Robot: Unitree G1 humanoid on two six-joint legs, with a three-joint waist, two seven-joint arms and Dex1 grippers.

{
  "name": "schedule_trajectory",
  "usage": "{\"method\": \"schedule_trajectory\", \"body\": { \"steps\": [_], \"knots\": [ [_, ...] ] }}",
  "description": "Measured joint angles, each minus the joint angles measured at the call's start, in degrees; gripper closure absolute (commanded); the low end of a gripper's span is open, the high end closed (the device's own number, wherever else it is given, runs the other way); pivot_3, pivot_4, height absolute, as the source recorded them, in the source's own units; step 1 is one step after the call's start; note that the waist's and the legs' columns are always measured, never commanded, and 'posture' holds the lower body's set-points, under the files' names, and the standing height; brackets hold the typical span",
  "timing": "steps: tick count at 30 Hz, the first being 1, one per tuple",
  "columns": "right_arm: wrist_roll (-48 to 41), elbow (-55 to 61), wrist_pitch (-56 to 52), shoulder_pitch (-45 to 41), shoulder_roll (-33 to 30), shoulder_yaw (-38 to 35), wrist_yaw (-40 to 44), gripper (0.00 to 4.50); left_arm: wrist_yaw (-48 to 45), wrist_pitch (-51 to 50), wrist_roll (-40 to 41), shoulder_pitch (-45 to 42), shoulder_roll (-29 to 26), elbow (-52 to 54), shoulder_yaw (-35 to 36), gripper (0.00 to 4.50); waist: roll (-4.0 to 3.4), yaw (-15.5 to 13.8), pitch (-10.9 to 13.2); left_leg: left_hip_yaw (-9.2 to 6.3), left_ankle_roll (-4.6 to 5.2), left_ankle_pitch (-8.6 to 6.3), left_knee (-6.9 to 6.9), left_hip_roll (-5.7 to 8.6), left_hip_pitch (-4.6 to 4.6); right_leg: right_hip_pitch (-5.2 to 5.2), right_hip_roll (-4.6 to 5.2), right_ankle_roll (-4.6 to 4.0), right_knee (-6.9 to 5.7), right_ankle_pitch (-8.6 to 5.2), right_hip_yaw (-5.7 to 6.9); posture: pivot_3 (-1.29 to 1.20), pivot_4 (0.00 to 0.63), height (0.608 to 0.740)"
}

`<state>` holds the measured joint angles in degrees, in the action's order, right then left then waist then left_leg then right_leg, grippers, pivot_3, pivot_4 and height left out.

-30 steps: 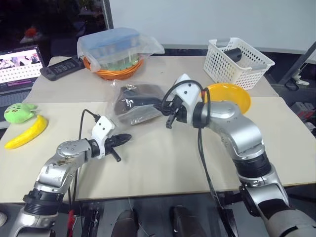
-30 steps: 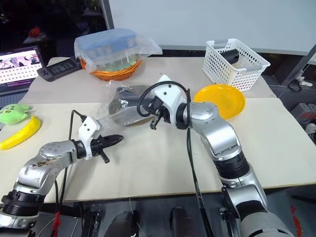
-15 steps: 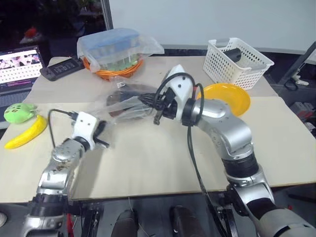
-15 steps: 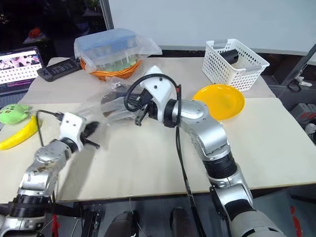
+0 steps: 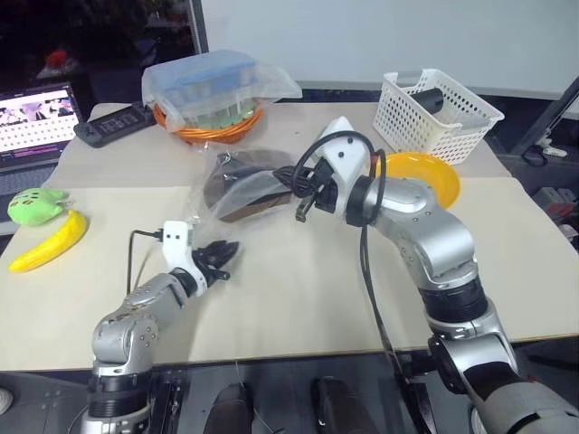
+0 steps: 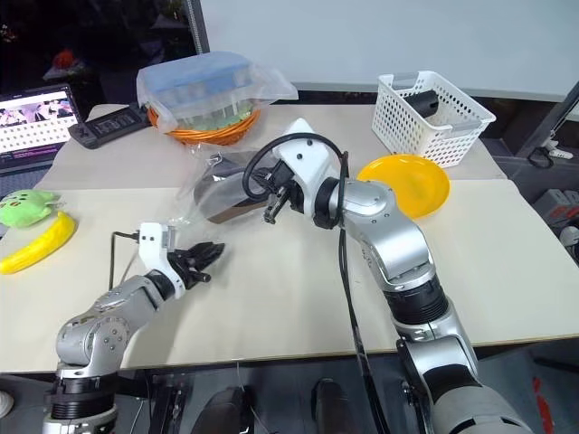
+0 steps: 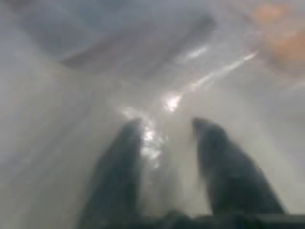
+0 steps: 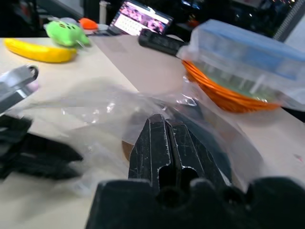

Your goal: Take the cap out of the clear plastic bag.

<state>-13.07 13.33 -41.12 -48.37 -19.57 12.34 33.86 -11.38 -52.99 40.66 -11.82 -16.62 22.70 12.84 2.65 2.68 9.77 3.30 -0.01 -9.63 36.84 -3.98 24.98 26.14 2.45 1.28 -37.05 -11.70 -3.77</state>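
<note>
Beige tabletop (image 5: 298,298) carries most items in the scene, with a dark area and a pale wall behind it.

The cap (image 5: 246,193), brown with a dark lining, lies inside the clear plastic bag (image 5: 217,185) near the middle of the table, on the near side of the orange basket (image 5: 204,127). The bag is lifted at its right end, where the right gripper (image 5: 291,187) pinches the plastic; its fingers (image 8: 167,143) are pressed together on the film, with the cap just beyond the fingertips inside the bag.

The left gripper (image 5: 220,256) sits low over the table, near the bag's front left corner and apart from the cap. Its two black fingers (image 7: 224,167) stand parted with a clear gap between them and hold nothing; crinkled plastic lies directly ahead of them.

Behind the bag, the orange basket holds a blue box (image 5: 201,77) under cloudy plastic wrapping. A yellow disc (image 5: 425,172) lies to the right of the right arm, and a white perforated basket (image 5: 434,113) stands behind it. At the table's left edge lie a banana (image 5: 50,242) and a green plush toy (image 5: 34,204). A black controller (image 5: 113,125) and a laptop (image 5: 34,122) sit at the far left.
</note>
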Motion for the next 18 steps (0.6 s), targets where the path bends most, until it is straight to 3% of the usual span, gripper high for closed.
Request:
{"method": "schedule_trajectory", "body": {
  "steps": [4, 13, 18],
  "knots": [
    [0.0, -0.2, 0.0, 0.0, 0.2, 0.2, 0.0, 4.50, 8.3, -2.5, 4.0, -3.1, 5.1, 1.0, 6.2, 0.06, 0.00, -0.1, 0.0, -0.05, 0.00, 0.00, 0.00, 0.02, -0.03, -0.04, -0.02, 0.05, -0.02, -0.03, 0.00, 0.00, 0.150, 0.740],
    [0.0, -0.2, -0.2, 0.0, 0.5, 0.7, 0.7, 4.50, 24.5, 2.0, 11.5, -10.2, 19.2, -1.5, 14.3, 0.06, 0.03, -0.5, 0.0, -0.08, 0.00, 0.00, 0.03, 0.09, 0.01, -0.10, 0.01, 0.01, 0.11, 0.05, -0.01, 0.00, 0.150, 0.740],
    [0.0, 0.0, -0.6, 0.2, 0.4, 0.8, 0.9, 4.50, 30.4, 6.4, 13.4, -13.2, 24.2, -10.3, 16.4, 0.06, 0.05, -0.5, 0.0, -0.10, 0.00, 0.00, 0.05, 0.11, 0.01, -0.11, 0.00, 0.03, 0.12, 0.05, -0.01, 0.00, 0.150, 0.740]
  ]
}}
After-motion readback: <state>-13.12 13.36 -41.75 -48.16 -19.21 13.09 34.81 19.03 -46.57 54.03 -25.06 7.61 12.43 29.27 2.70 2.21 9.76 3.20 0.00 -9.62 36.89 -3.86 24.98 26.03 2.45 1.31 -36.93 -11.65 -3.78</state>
